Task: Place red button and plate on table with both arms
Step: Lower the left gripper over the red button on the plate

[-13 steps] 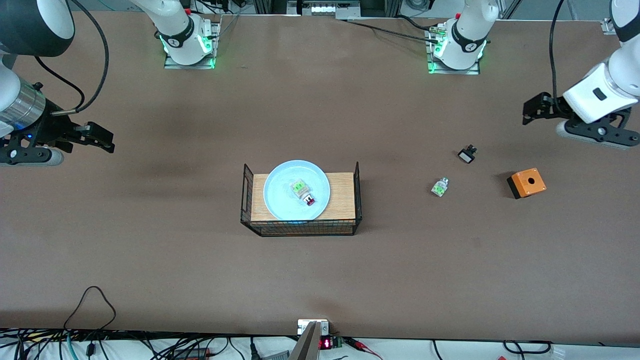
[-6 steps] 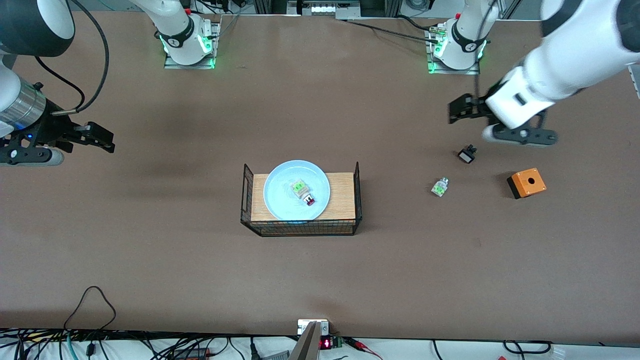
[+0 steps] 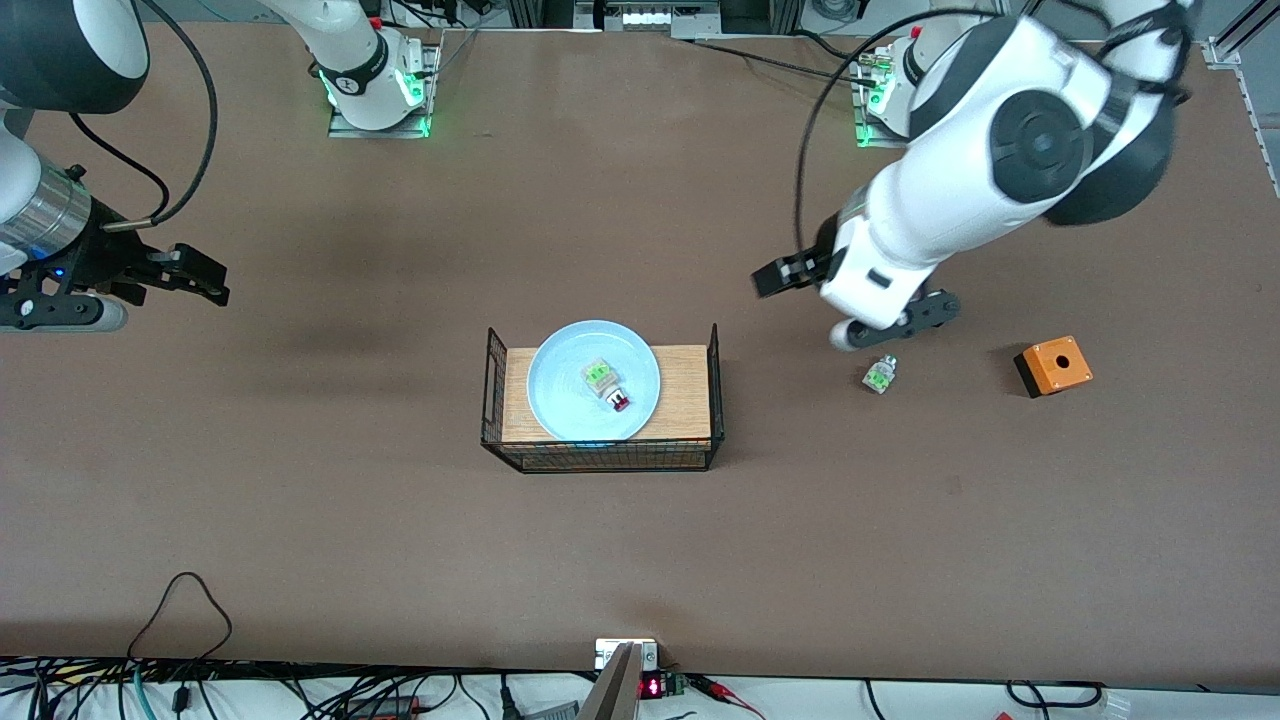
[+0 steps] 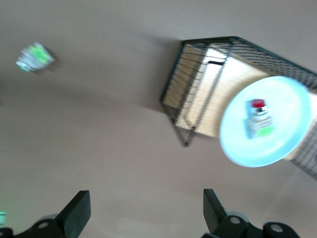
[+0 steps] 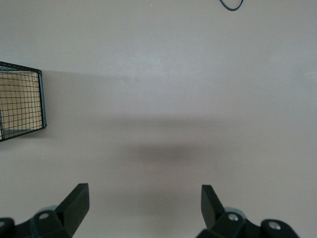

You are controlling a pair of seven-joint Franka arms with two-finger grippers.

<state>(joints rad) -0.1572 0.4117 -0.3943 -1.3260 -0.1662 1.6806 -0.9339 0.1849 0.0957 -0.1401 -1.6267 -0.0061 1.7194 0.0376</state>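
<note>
While the red button [image 3: 620, 402] lies on the plate [image 3: 560, 400] mid-frame, the left gripper [image 3: 775, 278] hangs released upper right; the right gripper [image 3: 205, 280] waits released, upper left.

Front view: high camera facing the robots across the table [image 3: 300, 520], bases at 12 o'clock, whole surface in frame. Left wrist view: looks down obliquely past its wide-spread fingers [image 4: 74, 214] from moderate height onto the wire rack [image 4: 190, 106] and plate [image 4: 237, 144]. Right wrist view: looks down on bare table, catching the rack's end. All three views share the rack.
</note>
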